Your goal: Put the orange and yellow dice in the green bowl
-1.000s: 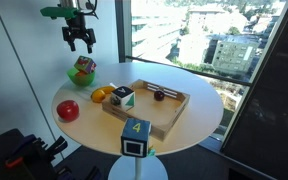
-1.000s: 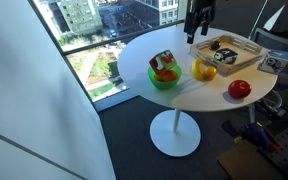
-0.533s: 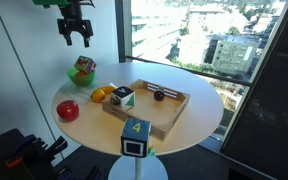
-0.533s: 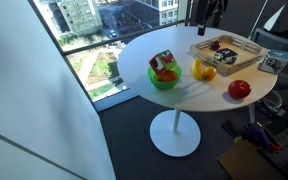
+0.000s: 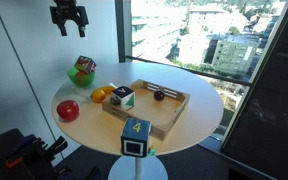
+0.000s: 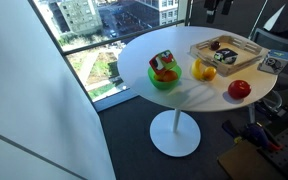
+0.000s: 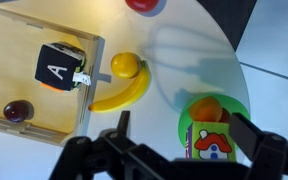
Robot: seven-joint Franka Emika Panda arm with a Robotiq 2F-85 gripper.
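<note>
Wrist view: the orange and yellow dice (image 7: pixel 212 140) sits in the green bowl (image 7: pixel 190 112), beneath the wide-open, empty gripper (image 7: pixel 184 128).

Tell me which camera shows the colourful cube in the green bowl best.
The wrist view: it looks down on the cube, large, sitting inside the green bowl, though the dark fingers hide its lower edge. In both exterior views it is small and distant, poking above the rim.
</note>
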